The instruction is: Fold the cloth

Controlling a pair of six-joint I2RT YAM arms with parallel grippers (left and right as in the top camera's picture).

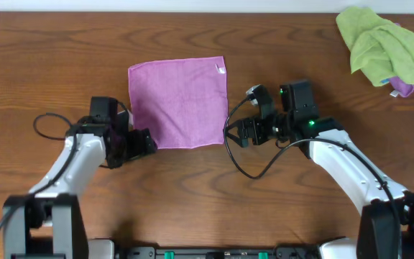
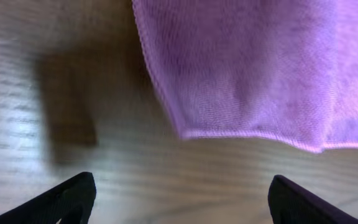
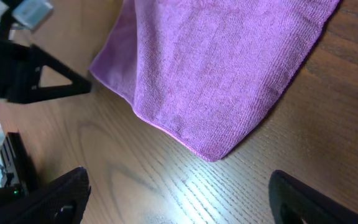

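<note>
The purple cloth (image 1: 178, 102) lies flat and spread out on the wooden table, with a small white tag (image 1: 221, 70) at its far right corner. My left gripper (image 1: 146, 142) sits just off the cloth's near left corner and is open. The left wrist view shows that corner (image 2: 185, 132) ahead of the left gripper (image 2: 180, 182), with only bare wood between the jaws. My right gripper (image 1: 237, 133) is open beside the near right corner. That corner (image 3: 213, 155) lies ahead of the right gripper (image 3: 179, 177), which holds nothing.
A crumpled lime-green cloth (image 1: 379, 47) lies at the back right of the table, with a bit of purple (image 1: 402, 88) showing under it. A black cable (image 1: 246, 165) loops below the right arm. The left arm (image 3: 23, 74) shows in the right wrist view.
</note>
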